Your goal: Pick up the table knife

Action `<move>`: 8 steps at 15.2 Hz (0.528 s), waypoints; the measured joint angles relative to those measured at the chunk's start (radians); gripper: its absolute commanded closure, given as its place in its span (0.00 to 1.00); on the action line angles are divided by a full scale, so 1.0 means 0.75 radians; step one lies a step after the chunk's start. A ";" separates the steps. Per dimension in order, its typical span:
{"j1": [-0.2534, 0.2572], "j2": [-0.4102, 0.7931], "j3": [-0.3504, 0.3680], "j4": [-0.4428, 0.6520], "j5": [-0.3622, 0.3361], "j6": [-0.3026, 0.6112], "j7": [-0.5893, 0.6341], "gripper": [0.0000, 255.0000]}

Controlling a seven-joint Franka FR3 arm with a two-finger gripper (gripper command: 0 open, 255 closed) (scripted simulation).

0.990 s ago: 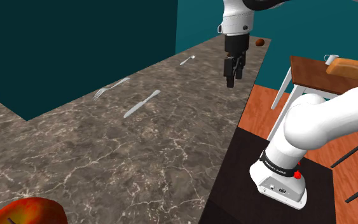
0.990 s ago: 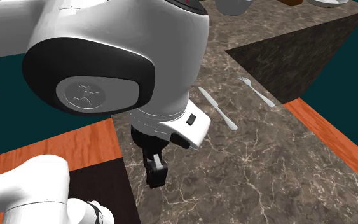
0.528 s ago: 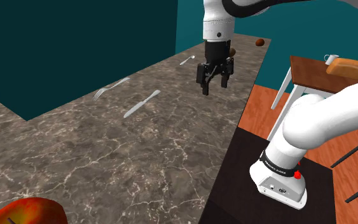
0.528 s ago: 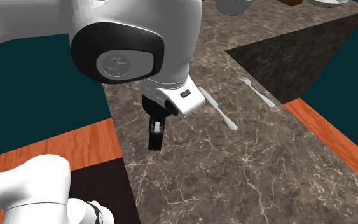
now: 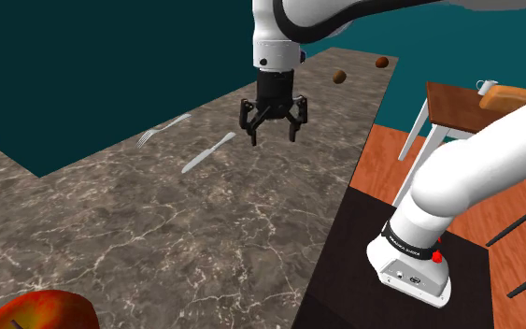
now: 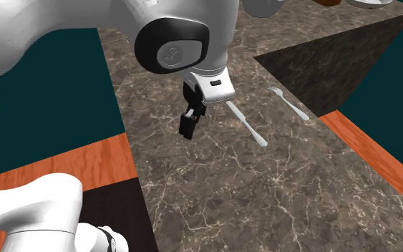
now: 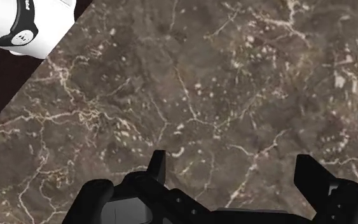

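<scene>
Your gripper [image 5: 272, 138] hangs above the marble counter [image 5: 205, 234] with its fingers [image 7: 157, 164] spread wide and nothing between them. In the wrist view there is bare stone beneath them.

The table knife [image 5: 208, 152] lies flat on the counter just to the shoulder view's left of the gripper and a little nearer the camera. A fork [image 5: 163, 129] lies beyond it, farther left. In the second exterior view the table knife [image 6: 245, 122] sits just right of the gripper [image 6: 187, 129], near it but not under it.

Expect the knife to be light, stiff and slick. It is a thin pale sliver lying flush on a hard surface, so there is very little edge for the fingers to catch. You would do best to straddle its narrow width and not its length, closing across it somewhere near the middle so it does not tip once it is off the counter. I cannot tell for certain which end is the handle. If the pads land unevenly, the knife will probably skate sideways across the stone, so line the hand up square to the long axis before you bring it down.
</scene>
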 measured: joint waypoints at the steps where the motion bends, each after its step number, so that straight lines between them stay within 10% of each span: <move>1: -0.021 0.041 0.033 0.023 -0.004 0.033 0.078 0.00; 8: -0.170 0.388 0.257 0.272 -0.156 0.209 0.677 0.00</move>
